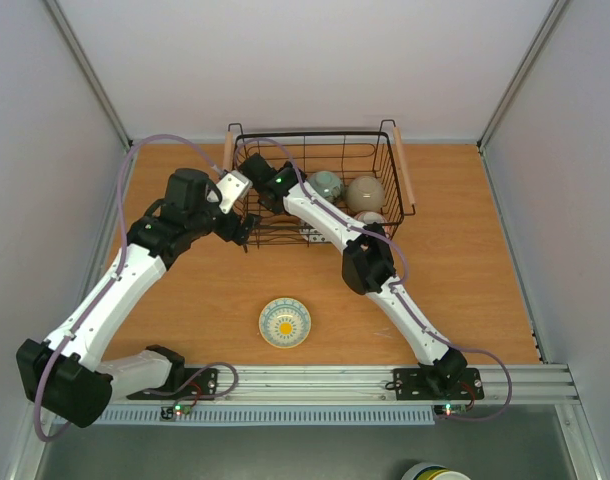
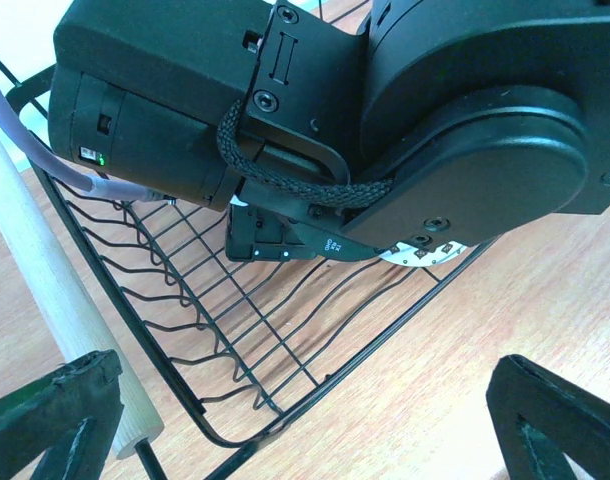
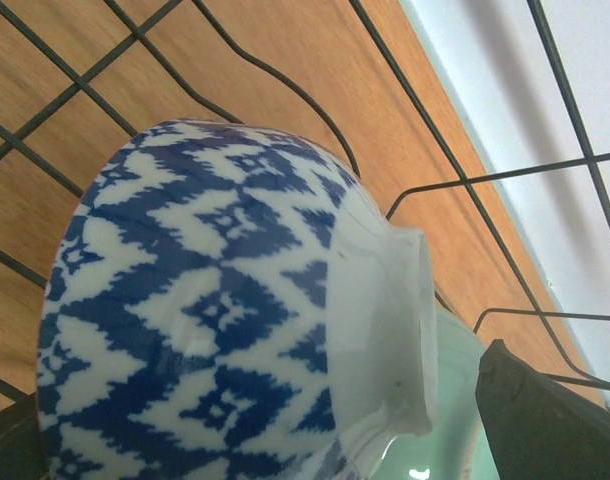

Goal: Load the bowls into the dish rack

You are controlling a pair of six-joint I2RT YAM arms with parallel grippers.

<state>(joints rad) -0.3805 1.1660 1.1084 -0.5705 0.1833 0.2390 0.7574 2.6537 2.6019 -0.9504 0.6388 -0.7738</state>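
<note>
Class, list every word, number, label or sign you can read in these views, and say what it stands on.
No text can be read in any view.
The white print on the right arm, left wrist view: too small to read.
The white sticker on that arm's motor housing: blurred.

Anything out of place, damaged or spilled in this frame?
Nothing broken or spilled. The yellow-flower bowl sits alone on the table, outside the dish rack; the blue-and-white bowl inside looks tipped on its side.
</note>
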